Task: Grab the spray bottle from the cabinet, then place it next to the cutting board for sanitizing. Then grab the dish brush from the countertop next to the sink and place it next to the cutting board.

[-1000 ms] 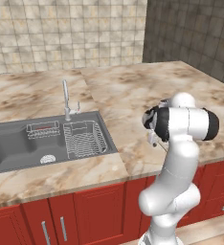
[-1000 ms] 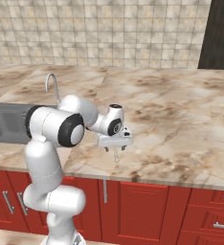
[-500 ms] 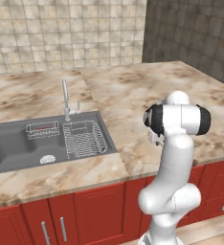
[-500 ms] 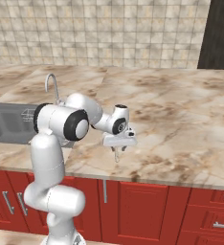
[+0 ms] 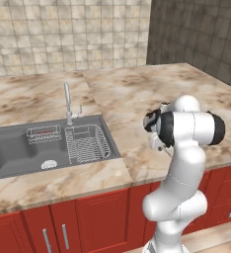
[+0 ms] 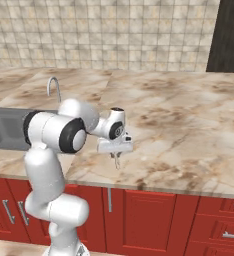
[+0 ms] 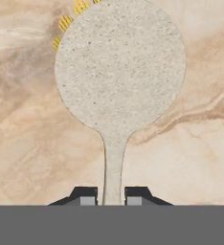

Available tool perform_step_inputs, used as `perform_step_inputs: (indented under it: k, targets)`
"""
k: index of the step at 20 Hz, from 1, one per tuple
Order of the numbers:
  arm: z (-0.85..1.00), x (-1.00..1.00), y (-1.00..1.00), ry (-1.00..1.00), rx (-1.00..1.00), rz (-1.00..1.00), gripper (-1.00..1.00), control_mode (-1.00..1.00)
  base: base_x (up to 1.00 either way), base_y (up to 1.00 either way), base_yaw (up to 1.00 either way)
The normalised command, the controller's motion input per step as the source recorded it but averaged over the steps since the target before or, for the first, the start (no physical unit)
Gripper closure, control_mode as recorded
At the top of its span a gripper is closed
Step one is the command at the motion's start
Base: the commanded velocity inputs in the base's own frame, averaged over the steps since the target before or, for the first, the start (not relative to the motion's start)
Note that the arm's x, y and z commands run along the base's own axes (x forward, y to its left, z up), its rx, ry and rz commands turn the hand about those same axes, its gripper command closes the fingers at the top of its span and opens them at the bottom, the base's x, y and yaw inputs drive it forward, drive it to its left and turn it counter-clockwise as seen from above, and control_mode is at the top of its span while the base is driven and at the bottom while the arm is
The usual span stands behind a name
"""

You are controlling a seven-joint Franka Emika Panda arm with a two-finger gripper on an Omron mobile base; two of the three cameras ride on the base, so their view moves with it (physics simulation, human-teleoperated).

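Brush [image 7: 119,72] handle sits between my gripper [image 7: 111,197] fingers, the narrow stem running straight away from the hand to the round grey head, yellow bristles peeking past its far edge. It lies flat on the countertop [image 6: 189,125], right of the sink [image 5: 33,148] near the front edge. I judge a straight lift comes next, head leading outward.

Dish brush [image 7: 118,76] lies on the counter [image 6: 189,125], right of the sink [image 5: 43,148], handle between claw [image 7: 111,197] fingertips.
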Motion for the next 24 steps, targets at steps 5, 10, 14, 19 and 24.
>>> perform_step_inputs:
  k: [5, 10, 14, 19, 24]
  targets:
    - [0.21, -0.95, 0.5, -0.51, 0.0, 0.1, 1.0, -1.0, 0.0, 0.0, 0.0]
    - [1.0, -1.0, 0.03, -0.46, 0.05, 0.0, 1.0, -1.0, 0.0, 0.0, 0.0]
    - [1.0, -1.0, -0.08, -0.07, 0.19, 0.0, 1.0, -1.0, 0.0, 0.0, 0.0]
    - [1.0, -1.0, -0.23, 0.0, 0.25, 0.02, 1.0, -1.0, 0.0, 0.0, 0.0]
    - [1.0, -1.0, -0.34, 0.0, 0.31, 0.02, 1.0, -1.0, 0.0, 0.0, 0.0]
